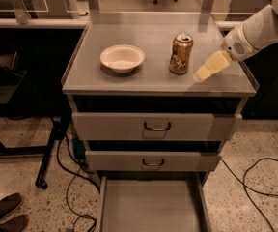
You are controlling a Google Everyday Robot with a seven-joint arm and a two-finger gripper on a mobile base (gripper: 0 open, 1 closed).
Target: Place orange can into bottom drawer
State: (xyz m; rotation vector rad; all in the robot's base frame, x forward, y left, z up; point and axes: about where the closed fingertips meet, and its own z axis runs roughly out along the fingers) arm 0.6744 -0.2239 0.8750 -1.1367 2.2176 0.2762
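Note:
The orange can (pixel 181 54) stands upright on the grey cabinet top (pixel 144 79), right of centre. My gripper (pixel 207 67) hangs just right of the can, a small gap away, low over the top, at the end of the white arm (pixel 255 33) that comes in from the upper right. It holds nothing that I can see. The bottom drawer (pixel 151 207) is pulled out at the foot of the cabinet and its grey tray looks bare.
A shallow cream bowl (pixel 122 58) sits left of the can. The two upper drawers (pixel 156 127) with dark handles are closed. Cables (pixel 255 182) lie on the floor either side. Shoes (pixel 4 214) show at the bottom left.

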